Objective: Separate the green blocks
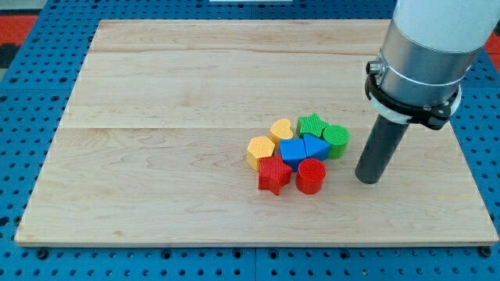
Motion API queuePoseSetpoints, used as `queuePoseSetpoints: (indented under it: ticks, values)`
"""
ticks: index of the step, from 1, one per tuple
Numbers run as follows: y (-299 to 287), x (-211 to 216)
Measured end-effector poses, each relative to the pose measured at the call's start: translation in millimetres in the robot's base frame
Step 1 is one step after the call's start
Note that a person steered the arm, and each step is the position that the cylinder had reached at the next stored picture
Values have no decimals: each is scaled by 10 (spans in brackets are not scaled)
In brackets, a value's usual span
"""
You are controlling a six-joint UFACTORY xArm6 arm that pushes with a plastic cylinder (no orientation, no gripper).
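Observation:
Two green blocks sit at the upper right of a tight cluster: a green star [312,124] and, touching it on the right, a green cylinder [337,140]. My tip [369,179] rests on the board just right of and below the green cylinder, a small gap away. Packed against the green blocks are a blue triangle [316,146], a blue cube [293,151] and a yellow heart [281,129].
A yellow hexagon [260,151], a red star [274,175] and a red cylinder [311,176] complete the cluster. The wooden board [172,117] lies on a blue pegboard. The arm's grey body [426,55] hangs over the board's right side.

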State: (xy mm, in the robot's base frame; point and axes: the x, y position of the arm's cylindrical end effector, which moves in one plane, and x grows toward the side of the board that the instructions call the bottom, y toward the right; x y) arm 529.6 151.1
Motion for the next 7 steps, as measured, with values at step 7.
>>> queuePoseSetpoints:
  ticks: [7]
  values:
    - [-134, -464]
